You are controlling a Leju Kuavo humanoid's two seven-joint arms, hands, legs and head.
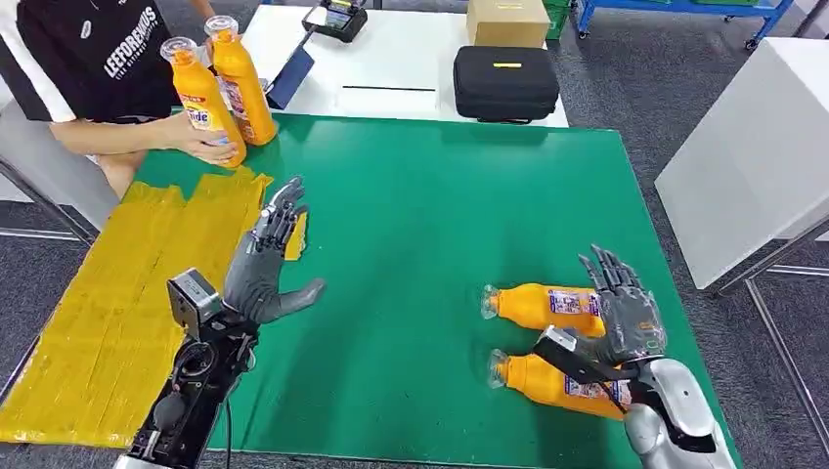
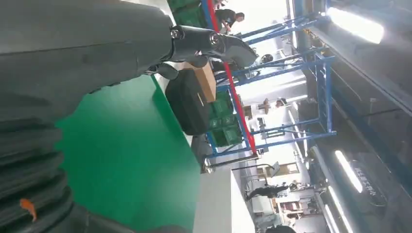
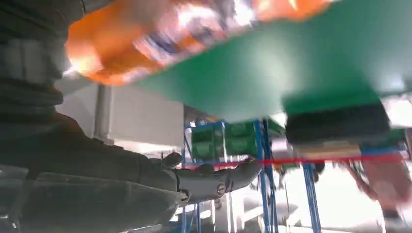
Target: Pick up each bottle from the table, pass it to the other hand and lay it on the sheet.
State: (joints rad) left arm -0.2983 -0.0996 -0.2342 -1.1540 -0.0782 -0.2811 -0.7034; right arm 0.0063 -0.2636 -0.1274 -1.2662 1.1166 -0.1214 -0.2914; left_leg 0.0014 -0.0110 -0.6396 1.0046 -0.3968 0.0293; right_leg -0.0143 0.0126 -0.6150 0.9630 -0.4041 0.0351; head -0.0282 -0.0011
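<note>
Two orange bottles lie on the green table (image 1: 411, 215) at the right: the farther bottle (image 1: 538, 305) and the nearer bottle (image 1: 552, 383), caps pointing left. My right hand (image 1: 621, 313) hovers over their bases with fingers spread, holding nothing; an orange bottle (image 3: 160, 39) shows blurred close to it in the right wrist view. My left hand (image 1: 266, 262) is raised at the sheet's edge, fingers spread and empty. The yellow sheet (image 1: 117, 303) covers the table's left side. Two more orange bottles (image 1: 200, 98) (image 1: 239, 83) stand upright at the far left, a person's hand (image 1: 210, 147) on one.
A person in a black shirt (image 1: 93, 59) sits at the far left corner. A black case (image 1: 503, 83) and a cardboard box (image 1: 506, 21) lie on the white table behind. A white table (image 1: 753, 147) stands at the right.
</note>
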